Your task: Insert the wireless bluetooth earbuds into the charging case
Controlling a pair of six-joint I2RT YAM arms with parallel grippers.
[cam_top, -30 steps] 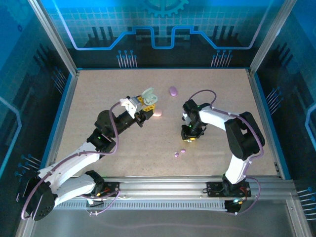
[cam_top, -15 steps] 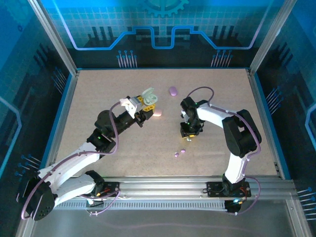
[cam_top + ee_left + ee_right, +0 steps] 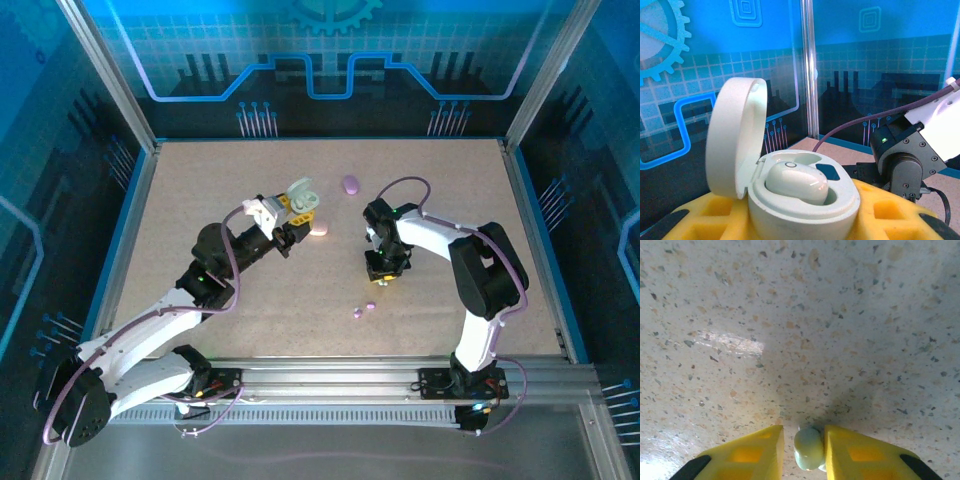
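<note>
Right wrist view shows the right gripper (image 3: pixel 805 436) nearly closed around the tiny, light, likely slippery mint earbud (image 3: pixel 809 450), best pinched across its rounded sides; firm hold unclear.

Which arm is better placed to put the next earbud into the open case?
Right. The right end effector is down on the table, closing around a mint earbud. The left end effector is busy holding the open charging case, with one pale earbud already seated.
</note>
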